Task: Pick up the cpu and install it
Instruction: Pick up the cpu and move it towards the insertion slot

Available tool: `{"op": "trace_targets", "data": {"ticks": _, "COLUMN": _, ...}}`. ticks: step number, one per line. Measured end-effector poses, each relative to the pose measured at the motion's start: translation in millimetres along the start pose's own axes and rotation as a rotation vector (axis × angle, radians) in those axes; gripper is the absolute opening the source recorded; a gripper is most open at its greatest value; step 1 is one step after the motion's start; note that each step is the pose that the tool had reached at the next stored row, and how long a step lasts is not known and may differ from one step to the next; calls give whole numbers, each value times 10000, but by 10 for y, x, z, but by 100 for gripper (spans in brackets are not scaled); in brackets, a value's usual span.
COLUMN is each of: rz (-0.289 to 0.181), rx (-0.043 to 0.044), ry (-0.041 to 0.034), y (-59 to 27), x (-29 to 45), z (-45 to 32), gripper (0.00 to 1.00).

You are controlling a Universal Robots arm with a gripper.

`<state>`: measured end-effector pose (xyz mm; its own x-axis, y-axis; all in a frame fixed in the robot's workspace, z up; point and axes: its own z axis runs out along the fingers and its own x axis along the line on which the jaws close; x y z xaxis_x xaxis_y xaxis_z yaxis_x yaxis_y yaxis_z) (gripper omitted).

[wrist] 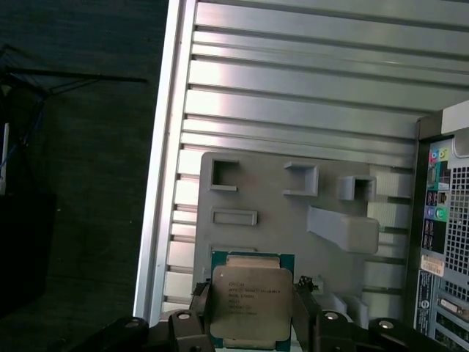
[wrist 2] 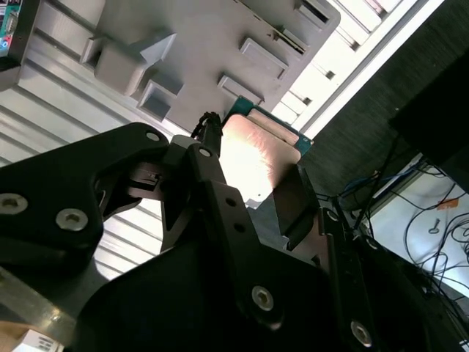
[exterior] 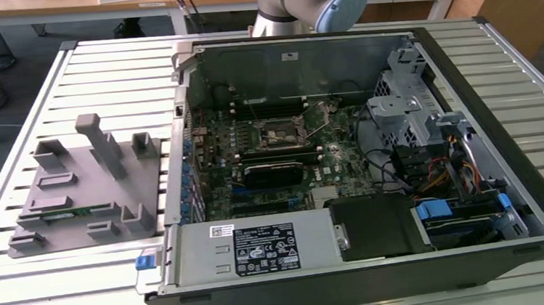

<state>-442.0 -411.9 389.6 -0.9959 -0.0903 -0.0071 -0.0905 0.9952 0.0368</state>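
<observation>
Gripper [wrist: 253,293] is clamped on the cpu [wrist: 249,312], jaws closed to chip width on two opposite edges, over the grey tray [wrist: 278,235] on the slatted table [wrist: 308,103].

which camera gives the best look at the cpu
The first wrist view: the cpu faces the camera squarely, metal top plain, held in the gripper. The second wrist view catches the cpu at a slant, washed by glare, partly behind a finger.

A slatted metal table [exterior: 100,71] is noted. Two items are set directly on it, side by side: a grey moulded fixture plate [exterior: 81,193] and an opened computer case [exterior: 294,63].
</observation>
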Motion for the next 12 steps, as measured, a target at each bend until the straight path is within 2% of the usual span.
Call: {"op": "trace_targets", "data": {"ticks": 12, "rz": 2, "rx": -29, "ry": 44, "y": -15, "x": -165, "z": 1, "gripper": 53}}
